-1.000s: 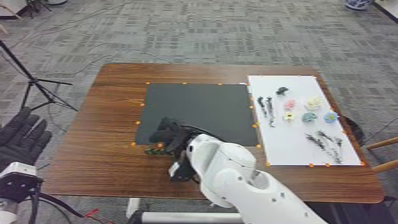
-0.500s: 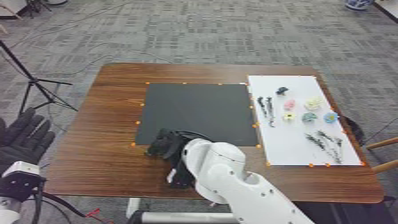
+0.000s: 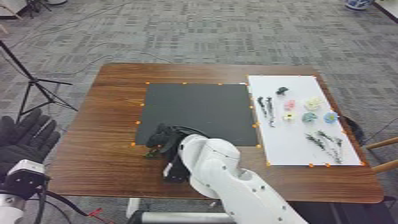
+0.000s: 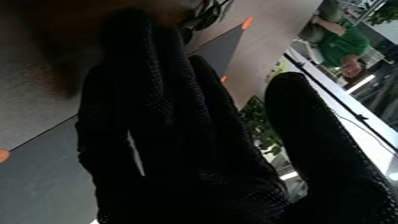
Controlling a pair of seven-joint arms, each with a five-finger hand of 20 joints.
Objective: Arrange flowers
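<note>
White and flat, the sheet (image 3: 284, 145) lies to the right of the right hand (image 3: 167, 137) and carries most of the pieces. On it, nearer the hand, are two slender dark stems (image 3: 270, 111); beyond their far ends sits a dark green sprig (image 3: 282, 91). Next come a pink flower (image 3: 290, 104) and a small yellow flower (image 3: 288, 116), then a fuller cream flower (image 3: 313, 104), a pale blue-green flower (image 3: 309, 117) and, farthest right, a blue flower (image 3: 330, 118). Wispy, branching sprigs (image 3: 316, 142) lie on the sheet's near part.

The right hand is at the near edge of the dark mat (image 3: 195, 107). In the right wrist view it is wide open, fingers straight and close together, thumb set well apart, with nothing visibly in its hold. Green leaves (image 3: 151, 153) are just beside it on its left; they look small and dim, so contact is hard to judge.

Well off to its left, the left hand (image 3: 27, 137) is open and empty, palm up.
</note>
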